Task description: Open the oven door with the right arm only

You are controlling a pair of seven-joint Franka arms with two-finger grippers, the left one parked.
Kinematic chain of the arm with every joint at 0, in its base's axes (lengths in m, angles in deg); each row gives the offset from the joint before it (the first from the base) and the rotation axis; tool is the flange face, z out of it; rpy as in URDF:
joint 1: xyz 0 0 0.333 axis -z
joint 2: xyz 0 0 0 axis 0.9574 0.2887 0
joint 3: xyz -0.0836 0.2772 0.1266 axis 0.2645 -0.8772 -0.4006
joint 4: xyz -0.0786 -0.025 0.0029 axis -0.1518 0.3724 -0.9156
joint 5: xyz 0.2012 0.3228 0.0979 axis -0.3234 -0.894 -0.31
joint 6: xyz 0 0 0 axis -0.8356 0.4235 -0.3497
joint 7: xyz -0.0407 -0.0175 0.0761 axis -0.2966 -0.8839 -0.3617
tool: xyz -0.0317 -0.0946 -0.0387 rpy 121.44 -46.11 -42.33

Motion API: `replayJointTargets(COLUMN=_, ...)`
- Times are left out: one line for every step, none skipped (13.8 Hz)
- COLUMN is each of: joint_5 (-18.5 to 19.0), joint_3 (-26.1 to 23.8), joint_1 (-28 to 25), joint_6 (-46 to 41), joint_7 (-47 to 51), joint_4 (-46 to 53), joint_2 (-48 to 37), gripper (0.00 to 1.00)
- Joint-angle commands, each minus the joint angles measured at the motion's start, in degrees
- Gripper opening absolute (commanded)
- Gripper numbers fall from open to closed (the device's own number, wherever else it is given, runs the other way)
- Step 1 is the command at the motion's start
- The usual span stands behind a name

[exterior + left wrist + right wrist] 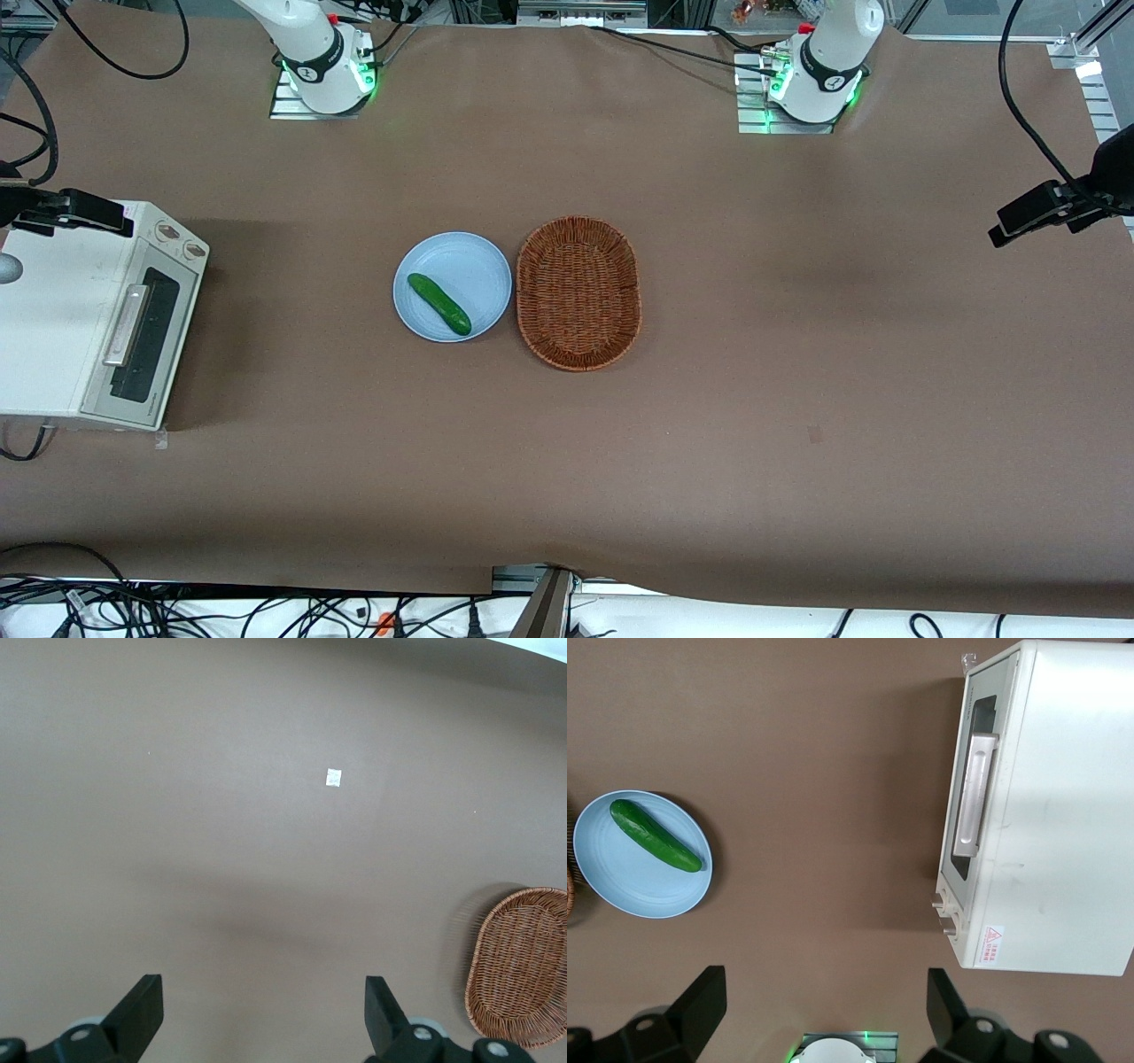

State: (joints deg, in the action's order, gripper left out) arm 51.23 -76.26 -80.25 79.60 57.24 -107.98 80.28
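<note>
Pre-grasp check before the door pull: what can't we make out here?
Inside the cream-white toaster oven: hidden by the dark glass of its silver-framed oven door, both views.
Red warning sticker text: too small, right wrist view.
Oven's body: cut by the front view's edge.
Black gripper, open, above the brown table, apart from the oven: only fingertips show, right wrist view.

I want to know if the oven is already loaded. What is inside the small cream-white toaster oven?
Its closed oven door has dark glass, so the inside is hidden. The right arm's black tool hovers open, above the table, apart from it.
</note>
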Motion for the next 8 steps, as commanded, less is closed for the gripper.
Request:
replayJointTargets(joint_5=0.50, joint_3=-0.50, joint_1=0.18, joint_6=-0.45, joint_7=0.22, joint_4=-0.03, joint_2=-0.88, gripper=1.00)
replayJointTargets(joint_5=0.50, joint_3=-0.50, joint_1=0.18, joint_6=-0.45, joint_7=0.22, joint_4=-0.03, joint_2=-0.88, gripper=1.00)
replayJointTargets(joint_5=0.50, joint_3=-0.50, joint_1=0.18, joint_6=-0.54, joint_7=0.05, joint_4=-0.03, joint_2=-0.80, gripper=1.00)
replayJointTargets(joint_5=0.50, joint_3=-0.50, joint_1=0.18, joint_6=-0.54, joint_7=-0.04, joint_4=-0.11, joint_2=-0.88, gripper=1.00)
replayJointTargets(joint_5=0.59, joint_3=-0.50, joint_1=0.18, joint_6=-0.62, joint_7=-0.13, joint_4=-0.12, joint_2=-0.80, gripper=1.00)
replayJointTargets(joint_5=0.59, joint_3=-0.50, joint_1=0.09, joint_6=-0.71, joint_7=0.04, joint_4=-0.20, joint_2=-0.80, gripper=1.00)
replayJointTargets(joint_5=0.68, joint_3=-0.58, joint_1=0.09, joint_6=-0.71, joint_7=0.04, joint_4=-0.29, joint_2=-0.80, gripper=1.00)
replayJointTargets(joint_5=0.68, joint_3=-0.67, joint_1=0.09, joint_6=-0.71, joint_7=0.04, joint_4=-0.47, joint_2=-0.71, gripper=1.00)
